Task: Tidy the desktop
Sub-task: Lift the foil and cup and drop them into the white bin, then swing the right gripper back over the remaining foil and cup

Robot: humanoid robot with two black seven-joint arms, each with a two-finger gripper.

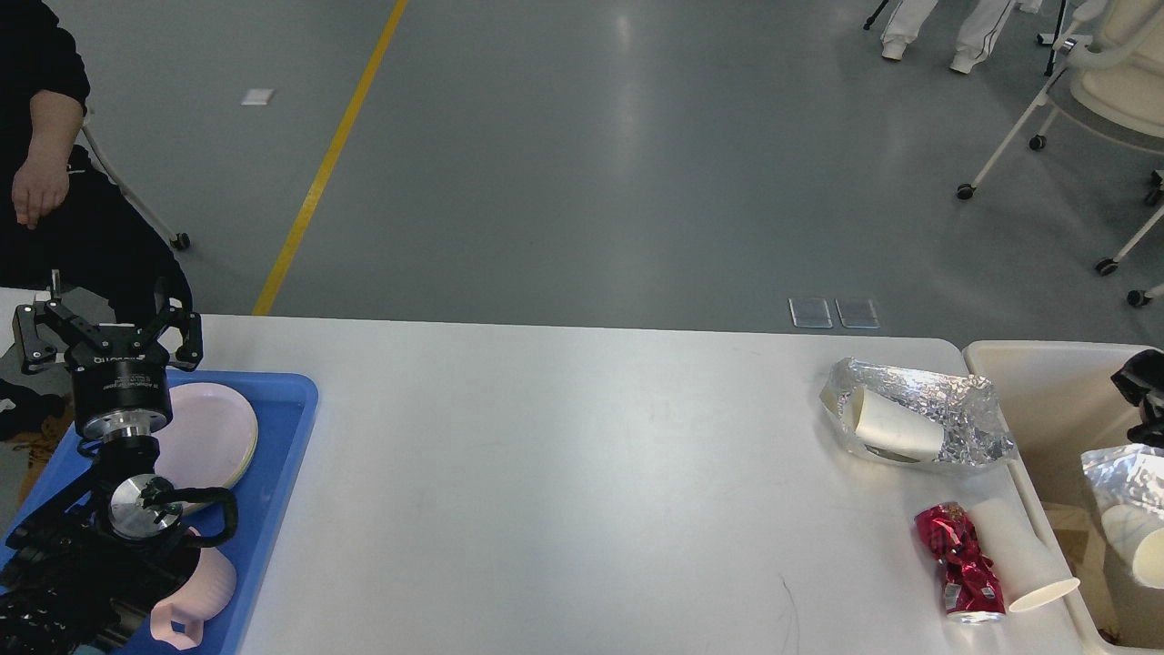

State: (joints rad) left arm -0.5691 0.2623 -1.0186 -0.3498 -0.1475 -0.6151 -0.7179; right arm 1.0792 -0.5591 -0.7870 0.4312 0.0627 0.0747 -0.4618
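Across the foreground, the white tabletop (564,473) is being flanked by both arms: the left gripper (107,329), jaws spread wide, is being held over the blue tray (282,455) at its left edge, while the right gripper (1142,393), jaw state indiscernible, is being held over the cream bin (1028,382), crumpled foil (1123,473) below.

No text can be read; print on the left gripper (108,329) is too blurred.
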